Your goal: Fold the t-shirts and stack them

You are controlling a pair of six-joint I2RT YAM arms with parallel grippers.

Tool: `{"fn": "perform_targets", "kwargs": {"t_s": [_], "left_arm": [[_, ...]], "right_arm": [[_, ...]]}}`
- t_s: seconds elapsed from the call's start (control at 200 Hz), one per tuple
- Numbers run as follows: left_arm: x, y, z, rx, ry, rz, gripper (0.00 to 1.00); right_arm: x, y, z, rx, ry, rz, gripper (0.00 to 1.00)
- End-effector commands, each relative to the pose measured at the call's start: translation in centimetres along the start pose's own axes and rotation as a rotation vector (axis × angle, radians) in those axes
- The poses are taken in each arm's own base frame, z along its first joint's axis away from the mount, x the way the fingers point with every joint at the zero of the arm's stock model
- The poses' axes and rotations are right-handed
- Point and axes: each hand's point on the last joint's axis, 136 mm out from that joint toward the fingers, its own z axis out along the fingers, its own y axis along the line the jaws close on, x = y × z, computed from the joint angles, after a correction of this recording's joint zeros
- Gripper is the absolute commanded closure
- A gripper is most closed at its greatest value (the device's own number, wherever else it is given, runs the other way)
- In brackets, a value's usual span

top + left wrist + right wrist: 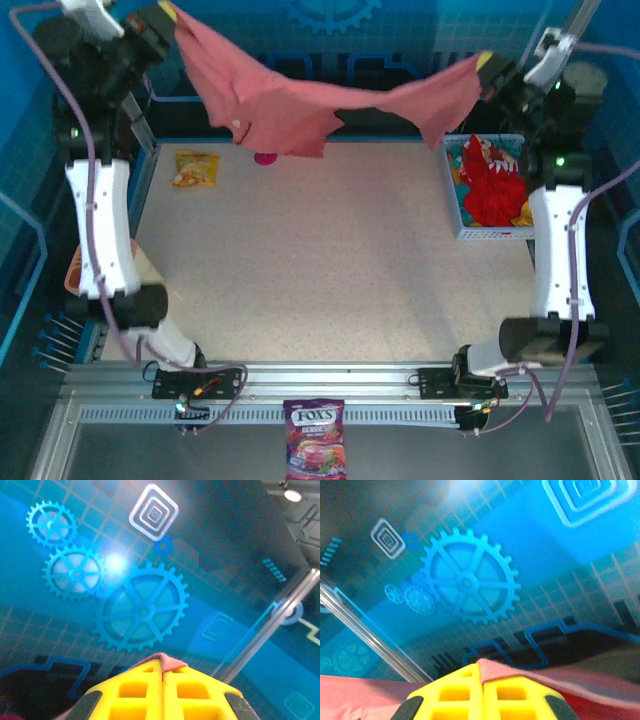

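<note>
Left jaws pressed together on one end of the salmon-pink tee, high over the bench's far-left corner; a sliver of cloth shows nipped between the yellow fingers. Tee is slung between both arms, long axis left-right along the far edge, sagging mid-span. Right jaws clamped on the other end, over the far-right corner. Red tee sits in the basket at the right edge, nearer the right arm. I reckon next: lower both ends together, flat.

The t-shirt hangs above the table, basket at right.
</note>
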Motion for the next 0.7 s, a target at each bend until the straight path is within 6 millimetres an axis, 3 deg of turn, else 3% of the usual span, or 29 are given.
{"fn": "perform_targets", "kwargs": {"t_s": [0.0,0.025,0.165,0.315,0.395,0.505,0.695], "left_arm": [[2.8,-0.7,-3.7,0.021,-0.009,0.041,1.0],[3.3,-1.1,-4.8,0.023,-0.012,0.045,1.0],[10.9,1.4,-8.8,-0.048,0.116,-0.038,1.0],[20.3,4.5,-12.6,-0.121,0.277,-0.121,0.99],[24.3,5.4,-14.1,-0.128,0.362,-0.171,0.99],[27.9,6.5,-16.4,-0.199,0.466,-0.21,1.0],[32.2,9.6,-22.0,-0.4,0.538,-0.226,1.0]], "right_arm": [[4.7,-2.5,-1.5,0.034,0.071,0.021,1.0],[6.2,-3.1,-1.9,0.048,0.095,0.024,1.0],[13.6,-7.8,-5.1,0.214,0.227,0.06,1.0],[18.6,-10.7,-8.5,0.346,0.343,0.065,1.0],[21.3,-11.9,-10.1,0.406,0.426,0.094,1.0],[25.1,-13.6,-12.9,0.503,0.523,0.165,1.0],[32.1,-16.1,-17.7,0.648,0.713,0.273,1.0]]}}
